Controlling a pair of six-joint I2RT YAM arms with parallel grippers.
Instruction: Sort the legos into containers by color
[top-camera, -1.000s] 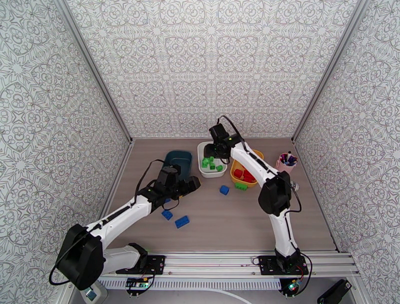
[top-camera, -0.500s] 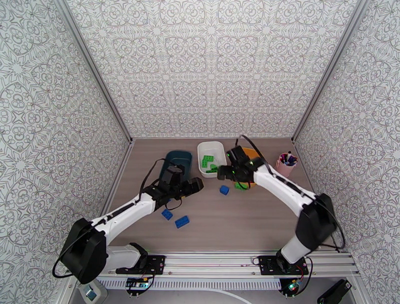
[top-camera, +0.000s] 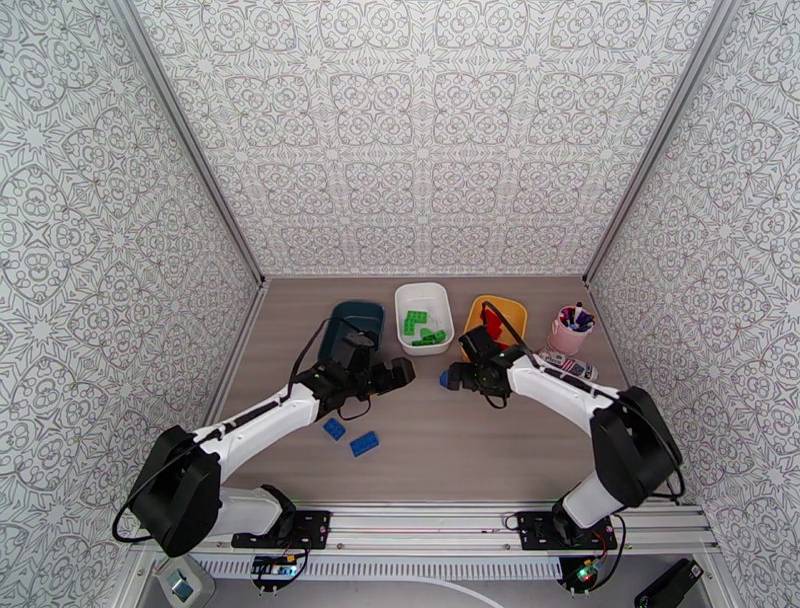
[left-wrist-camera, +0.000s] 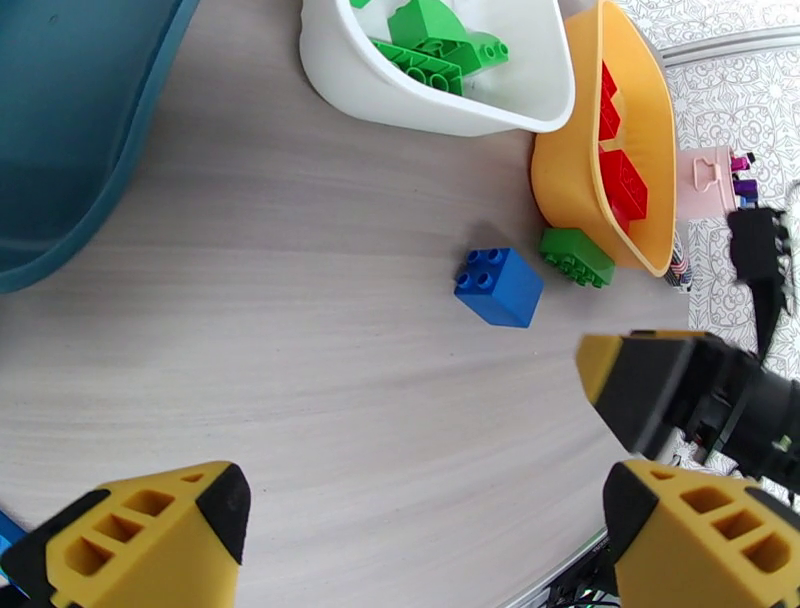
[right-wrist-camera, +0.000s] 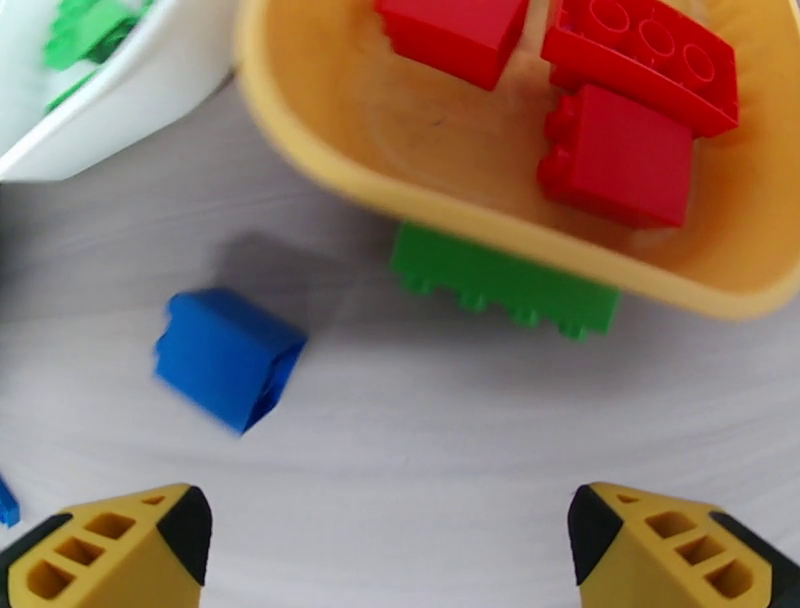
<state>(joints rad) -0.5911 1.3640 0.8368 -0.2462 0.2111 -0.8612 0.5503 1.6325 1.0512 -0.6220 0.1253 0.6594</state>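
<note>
Fingers of the right gripper stand wide apart and hold nothing, low over the table. The left gripper faces it, spread just as wide and also empty. Their tips are yellow, ribbed with small hollows.

Between the two grippers a square blue brick with four studs showing lies on the pale wood-grain surface.

Three shallow, glossy plastic tubs with rounded corners sit in a row at the back:
- The teal tub on the left is partly behind the left arm, and its contents cannot be made out.
- The white tub in the middle holds several green bricks.
- The yellow tub on the right holds red bricks.

A long green brick lies outside the yellow tub, touching its outer wall. Two blue bricks lie on the table beside the left arm, well apart from the tubs.
</note>
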